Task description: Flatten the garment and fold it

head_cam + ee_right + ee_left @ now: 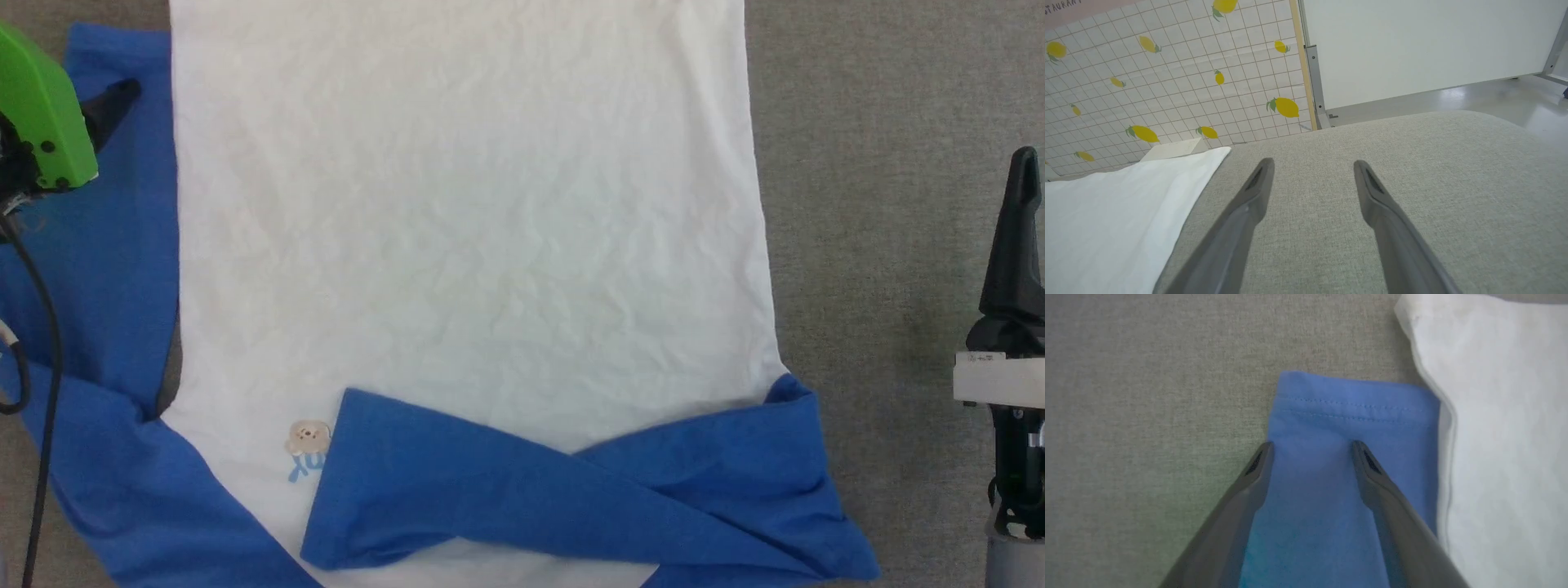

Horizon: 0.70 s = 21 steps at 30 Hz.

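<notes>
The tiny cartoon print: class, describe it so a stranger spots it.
Find the white soft T-shirt with royal-blue sleeves on the grey fabric surface. Beside the folded blue sleeve's corner sits the tiny beige cartoon print, the only picture, above light-blue lettering.

Garment (465, 229) on grey fabric surface (865, 204)
</notes>
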{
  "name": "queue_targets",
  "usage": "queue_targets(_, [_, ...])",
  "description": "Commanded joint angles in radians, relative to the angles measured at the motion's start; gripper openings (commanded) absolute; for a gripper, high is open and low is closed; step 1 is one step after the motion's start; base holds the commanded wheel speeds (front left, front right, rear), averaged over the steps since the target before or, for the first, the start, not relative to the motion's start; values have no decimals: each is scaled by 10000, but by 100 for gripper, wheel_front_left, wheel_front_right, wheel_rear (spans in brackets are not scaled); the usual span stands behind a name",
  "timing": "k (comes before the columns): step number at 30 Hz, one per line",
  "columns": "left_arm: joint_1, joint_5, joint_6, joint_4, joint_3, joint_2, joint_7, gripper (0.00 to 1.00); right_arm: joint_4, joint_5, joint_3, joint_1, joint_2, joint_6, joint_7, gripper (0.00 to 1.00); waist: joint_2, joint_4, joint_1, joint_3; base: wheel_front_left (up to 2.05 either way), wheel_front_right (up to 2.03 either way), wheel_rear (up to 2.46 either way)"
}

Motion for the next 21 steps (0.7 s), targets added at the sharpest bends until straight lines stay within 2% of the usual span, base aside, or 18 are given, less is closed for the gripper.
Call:
queue_targets(1, [86,-12,114,77,-54,66,-27,100,-78,-38,-17,-189,6,-15,-20,100,-1,-90,-1,338,0,0,0])
queue_targets(4, [354,-88,277,296,-62,-49,44,100,-95,-44,13,-227,6,-15,57,100,-1,-42,-1,341,0,0,0])
queue_targets(5, [425,-163,306,350,-53,-112,101,97,-86,-49,-1,-232,6,-15,75,100,-1,-17,-1,325,0,0,0])
queue_targets(6, [488,-184,292,350,-88,-149,89,35,-75,-67,-39,-232,6,-15,97,100,-1,30,-1,303,0,0,0])
queue_targets(7, [508,-188,281,314,-61,-175,-116,0,-68,-87,-78,-230,6,-15,123,100,-1,78,-1,280,0,0,0])
queue_targets(10, [550,-236,325,378,148,-282,-859,0,9,-140,-141,-206,6,-15,169,100,-1,200,-1,44,0,0,0])
queue_targets(12, [566,-327,508,487,469,-351,-1479,0,42,-175,-169,-183,6,-15,209,100,-1,272,-1,-176,0,0,0])
queue_targets(16, [772,-544,992,793,1350,-327,-2890,0,177,-162,-211,-105,7,-15,210,100,-1,415,-1,-831,0,0,0])
queue_targets(21, [1700,-573,1840,1259,2555,182,-4495,0,513,-55,-258,169,7,-15,160,100,-1,609,-1,-1859,0,0,0])
